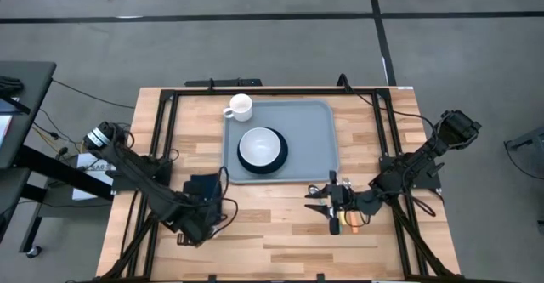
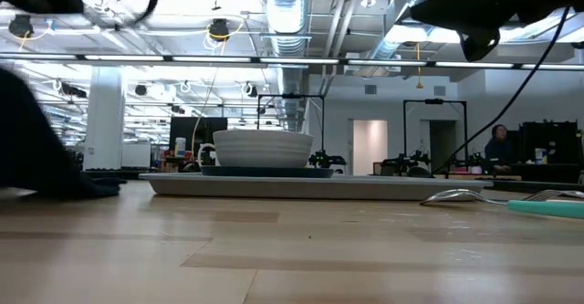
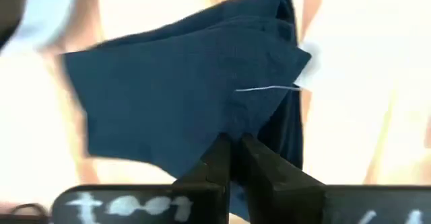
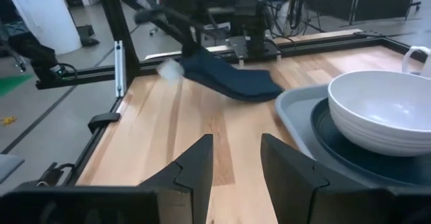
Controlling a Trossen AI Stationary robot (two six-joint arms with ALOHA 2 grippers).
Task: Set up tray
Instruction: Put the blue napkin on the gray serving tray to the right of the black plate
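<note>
Both pincers we see lower frame: left pincer pinching napkin, right pincer part-open, empty, below tray.

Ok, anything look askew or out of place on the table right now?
Only the napkin: it's off the tray, crumpled with one edge lifted, pinched in the shut left pincer. The bowl sits squarely on its plate; nothing spilled.

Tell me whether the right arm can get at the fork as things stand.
Probably yes: the right gripper hovers with open, empty fingers beside the fork, which lies on bare table clear of the tray.
</note>
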